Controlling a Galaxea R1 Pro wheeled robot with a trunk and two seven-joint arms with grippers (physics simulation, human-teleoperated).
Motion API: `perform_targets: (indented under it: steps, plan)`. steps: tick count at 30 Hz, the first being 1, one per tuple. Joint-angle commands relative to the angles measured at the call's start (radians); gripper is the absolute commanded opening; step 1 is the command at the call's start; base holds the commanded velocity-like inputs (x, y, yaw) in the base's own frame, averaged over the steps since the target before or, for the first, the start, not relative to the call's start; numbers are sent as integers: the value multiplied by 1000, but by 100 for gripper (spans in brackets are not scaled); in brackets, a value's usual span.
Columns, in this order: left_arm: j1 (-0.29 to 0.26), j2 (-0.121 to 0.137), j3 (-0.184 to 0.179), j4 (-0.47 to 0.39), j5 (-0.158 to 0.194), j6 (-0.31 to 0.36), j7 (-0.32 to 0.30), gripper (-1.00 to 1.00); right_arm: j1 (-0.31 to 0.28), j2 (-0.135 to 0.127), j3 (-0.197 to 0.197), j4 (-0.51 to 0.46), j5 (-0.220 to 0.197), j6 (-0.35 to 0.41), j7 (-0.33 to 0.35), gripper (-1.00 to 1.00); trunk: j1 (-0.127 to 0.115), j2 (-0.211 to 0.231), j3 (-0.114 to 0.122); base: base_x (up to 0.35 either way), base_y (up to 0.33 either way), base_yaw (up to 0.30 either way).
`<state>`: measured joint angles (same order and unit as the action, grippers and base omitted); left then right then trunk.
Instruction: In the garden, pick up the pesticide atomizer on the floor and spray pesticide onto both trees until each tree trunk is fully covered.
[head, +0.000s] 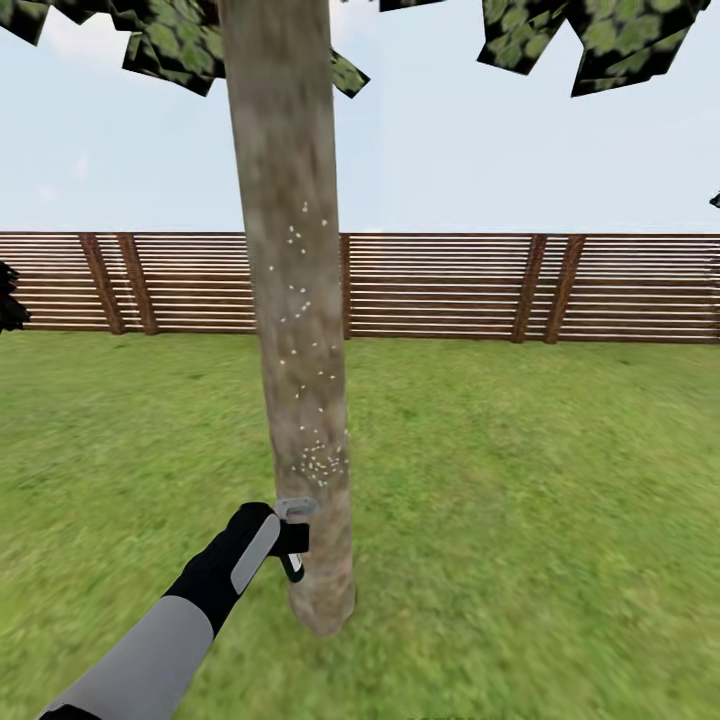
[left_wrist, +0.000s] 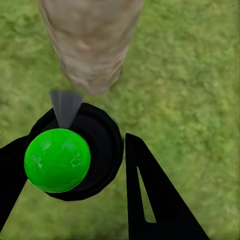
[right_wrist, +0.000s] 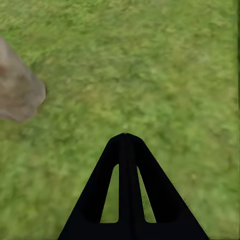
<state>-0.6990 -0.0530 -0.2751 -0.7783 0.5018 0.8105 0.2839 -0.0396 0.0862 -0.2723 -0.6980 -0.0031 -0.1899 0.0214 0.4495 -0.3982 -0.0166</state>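
I've got the left gripper (head: 290, 545) down low beside the tree trunk (head: 295, 330), w/ the pesticide atomizer (head: 293, 540) in it. In the head view the gripper's grey wrist camera sits right at the bark, near the base of the trunk, on its left side – touching or just short of it, can't tell which. A white mark shows on the black body under the camera.

From the left wrist view the fingers (left_wrist: 155, 195) stand either side of the atomizer (left_wrist: 75, 155), closed in on its round black body. A bright green ball sits on the black body, and the grey nozzle points toward the trunk (left_wrist: 90, 45), which rises out of the grass (left_wrist: 190, 75).

Pesticide (head: 320, 462) shows as white specks on the trunk: a dense cluster just above the camera, then thinner scattered dots running up the bark to roughly fence-top level. Above that the bark looks bare – mottled grey-brown up to the blocky green canopy (head: 620, 35).

Right gripper (right_wrist: 126, 145): in the right wrist view the two black fingers are pressed together to a single tip, nothing between them. It hangs over lawn, w/ the foot of the trunk (right_wrist: 17, 92) off to one side.

Behind the tree, the brown slat fence (head: 450, 285) runs across the lawn (head: 530, 500), sky above it.
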Motion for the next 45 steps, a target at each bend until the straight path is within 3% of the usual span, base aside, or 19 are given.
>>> perform_targets:
  steps: [1, 23, 45]
  plan:
    - [-1, 1, -3, -2, 10, 1, 9, -100, -1, 1, -5, 0, -1, -3, 2, -100, 1, -2, -2, 0, 323, -268]
    - [-1, 2, 1, -1, 14, -1, -28, -100, -1, 1, -5, 1, -1, -3, 2, -100, 1, -2, -2, -94, 319, -261]
    - [-1, 2, 1, -2, 14, 1, -29, -100, -1, 1, -5, 2, -1, -3, 3, -100, 1, -2, -2, 39, 333, -199]
